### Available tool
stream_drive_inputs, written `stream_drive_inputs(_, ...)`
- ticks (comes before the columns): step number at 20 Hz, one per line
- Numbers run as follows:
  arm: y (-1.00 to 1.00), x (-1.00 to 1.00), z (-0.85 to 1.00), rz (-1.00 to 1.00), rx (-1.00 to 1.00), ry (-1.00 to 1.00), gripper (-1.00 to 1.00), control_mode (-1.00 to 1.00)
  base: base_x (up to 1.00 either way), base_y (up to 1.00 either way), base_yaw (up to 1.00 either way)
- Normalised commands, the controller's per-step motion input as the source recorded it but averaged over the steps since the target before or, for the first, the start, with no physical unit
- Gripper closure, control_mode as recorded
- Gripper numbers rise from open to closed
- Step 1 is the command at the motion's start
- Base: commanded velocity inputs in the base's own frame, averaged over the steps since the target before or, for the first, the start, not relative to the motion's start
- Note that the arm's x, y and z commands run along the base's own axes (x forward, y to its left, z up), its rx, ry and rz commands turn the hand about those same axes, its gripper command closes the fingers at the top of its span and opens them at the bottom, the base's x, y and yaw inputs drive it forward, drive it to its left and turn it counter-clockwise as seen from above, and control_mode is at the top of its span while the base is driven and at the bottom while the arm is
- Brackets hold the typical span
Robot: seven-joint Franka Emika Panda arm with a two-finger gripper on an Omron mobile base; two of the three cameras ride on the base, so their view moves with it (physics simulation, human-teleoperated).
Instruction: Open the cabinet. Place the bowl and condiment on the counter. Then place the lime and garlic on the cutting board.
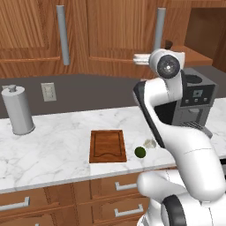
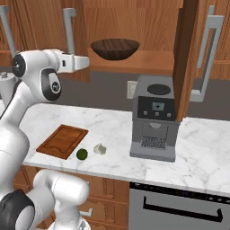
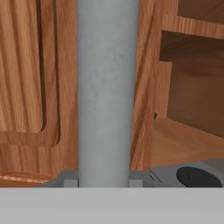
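in the left base view the lime (image 1: 140, 152) and garlic (image 1: 150, 143) lie on the tabletop (image 1: 53, 145) just right of the cutting board (image 1: 107, 145), not yet on it. in the right base view the bowl (image 2: 115, 48) sits in the open cabinet (image 2: 186, 58) at upper centre, so unloading is left. in the hand view the pincer (image 3: 104, 181) is closed around a handle (image 3: 107, 87) at centre.

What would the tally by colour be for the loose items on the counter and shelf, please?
Brown: 2, cutting board and bowl
Green: 1, lime
Whitish: 1, garlic
Grey: 2, coffee machine and canister
Total: 6
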Motion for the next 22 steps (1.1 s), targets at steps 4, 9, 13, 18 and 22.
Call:
stream_drive_inputs(4,0.00,-0.53,-0.08,-0.05,0.00,0.00,1.00,-1.00,0.00,0.00,0.00)
stream_drive_inputs(9,0.02,-0.51,-0.11,-0.05,0.00,0.00,1.00,-1.00,0.00,0.00,0.00)
stream_drive_inputs(13,0.10,-0.48,-0.05,-0.04,0.00,0.02,1.00,-1.00,0.00,0.00,0.00)
stream_drive_inputs(18,0.18,-0.39,-0.01,-0.04,0.00,0.06,1.00,-1.00,0.00,0.00,0.00)
stream_drive_inputs(22,0.25,-0.26,0.00,-0.03,0.00,0.08,1.00,-1.00,0.00,0.00,0.00)
